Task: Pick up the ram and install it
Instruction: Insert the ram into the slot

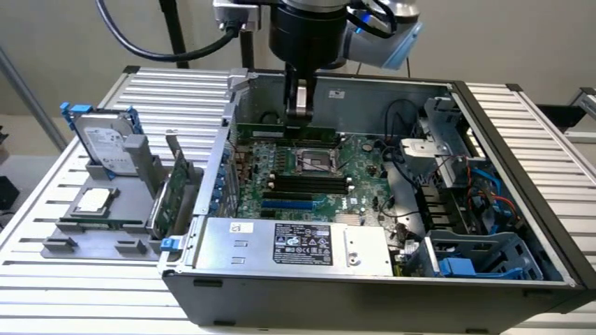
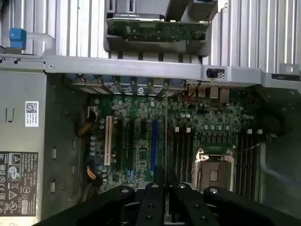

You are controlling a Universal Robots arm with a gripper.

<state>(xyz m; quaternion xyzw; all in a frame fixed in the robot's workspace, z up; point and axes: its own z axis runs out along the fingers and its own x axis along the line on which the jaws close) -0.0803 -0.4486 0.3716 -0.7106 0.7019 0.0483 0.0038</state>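
A: Claw state?
B: The gripper (image 1: 298, 120) is clamped on the ram (image 1: 270, 132). In the wrist view the fingers (image 2: 151, 202) are almost together, with the stick's thin edge running out between them.
A: Where's the ram?
B: Upper middle of the exterior view, inside the open computer case (image 1: 373, 303). It lies level, long side parallel to the black slots (image 1: 308, 183). It hangs high over the middle of the motherboard (image 1: 363, 157), above the CPU socket (image 1: 314, 162) in the frame and well away from the case's back wall. It does not touch the board.
A: Where are the slots?
B: Middle of the frame, just below the socket and well apart from the ram.
A: Outside the case?
B: At the exterior view's left there's a grey holder (image 1: 102, 230) on the slatted table (image 1: 177, 87). It has a hard drive (image 1: 107, 143) with blue rails standing upright and a silver square chip (image 1: 93, 200) lying flat. A green expansion card (image 1: 177, 188) stands on edge just beside the case wall.
A: Lower middle?
B: A power supply box (image 1: 289, 244) with a dark label, inside the case.
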